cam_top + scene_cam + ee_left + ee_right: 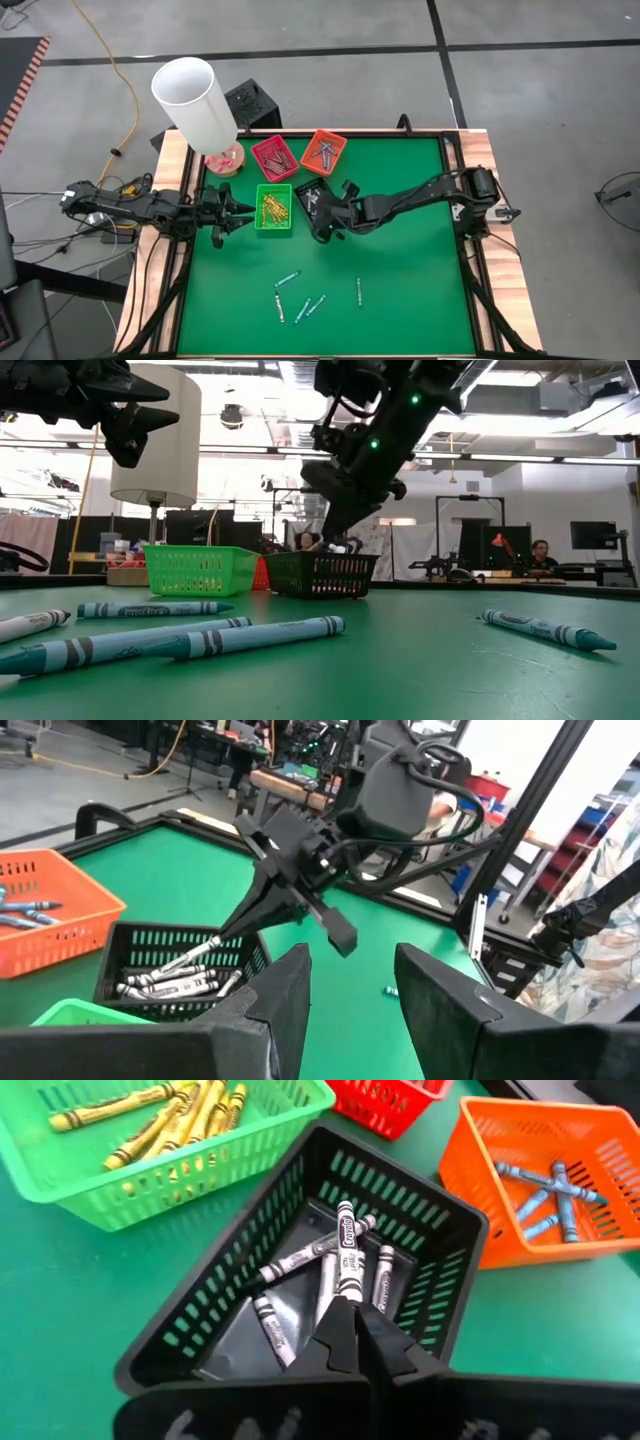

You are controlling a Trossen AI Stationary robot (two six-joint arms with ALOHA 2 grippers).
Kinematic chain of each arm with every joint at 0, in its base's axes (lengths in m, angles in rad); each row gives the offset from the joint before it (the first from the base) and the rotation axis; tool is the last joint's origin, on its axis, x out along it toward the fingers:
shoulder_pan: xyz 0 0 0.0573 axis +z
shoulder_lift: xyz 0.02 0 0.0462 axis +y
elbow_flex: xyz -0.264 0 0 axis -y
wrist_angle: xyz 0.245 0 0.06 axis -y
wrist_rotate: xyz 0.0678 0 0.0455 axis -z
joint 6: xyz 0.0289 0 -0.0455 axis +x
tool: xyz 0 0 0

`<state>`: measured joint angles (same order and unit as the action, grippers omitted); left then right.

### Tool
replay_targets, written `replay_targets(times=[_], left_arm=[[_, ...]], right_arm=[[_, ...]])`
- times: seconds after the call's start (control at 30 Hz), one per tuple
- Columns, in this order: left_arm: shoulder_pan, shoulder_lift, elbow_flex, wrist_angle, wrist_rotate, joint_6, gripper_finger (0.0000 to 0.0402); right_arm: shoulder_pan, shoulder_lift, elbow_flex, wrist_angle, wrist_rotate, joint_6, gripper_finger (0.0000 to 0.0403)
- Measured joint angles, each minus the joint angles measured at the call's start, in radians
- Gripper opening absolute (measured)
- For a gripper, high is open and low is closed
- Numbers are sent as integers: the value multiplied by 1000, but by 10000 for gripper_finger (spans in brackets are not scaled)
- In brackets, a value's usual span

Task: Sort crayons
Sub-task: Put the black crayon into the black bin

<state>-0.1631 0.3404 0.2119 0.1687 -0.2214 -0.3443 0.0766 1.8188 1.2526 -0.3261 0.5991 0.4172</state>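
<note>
My right gripper is shut on a grey-white crayon over the black tray, where several grey-white crayons lie on the floor. Several light blue crayons lie loose on the green mat near the table's near edge; the low view shows them up close. Yellow crayons fill the green tray. Blue crayons lie in the orange tray. My left gripper waits open at the table's left edge, level, touching nothing. My right gripper pinches the grey-white crayon by one end between its two fingertips. The fingers slant down from the table's right side, and the crayon sticks out along them. Its free end reaches down inside the black tray, above the crayons there.
A red tray stands at the far side beside the orange one. A lamp with a white shade rises at the far left corner. Open green mat spreads around the loose crayons on the near half.
</note>
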Motion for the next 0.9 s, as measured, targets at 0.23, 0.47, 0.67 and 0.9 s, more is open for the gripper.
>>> replay_targets(times=[0.23, 0.47, 0.67, 0.9], left_arm=[[0, 0, 0, 1, 0, 0, 137], [0, 0, 0, 2, 5, -2, 137], [0, 0, 0, 2, 5, -3, 137], [0, 0, 0, 2, 5, -3, 137]], right_arm=[[-19, 23, -2, -8, -49, 23, 0], [-32, 37, 0, 15, -75, 23, 0], [-34, 38, 0, 12, -94, 20, 10], [-35, 38, 0, 6, -125, 19, 66]])
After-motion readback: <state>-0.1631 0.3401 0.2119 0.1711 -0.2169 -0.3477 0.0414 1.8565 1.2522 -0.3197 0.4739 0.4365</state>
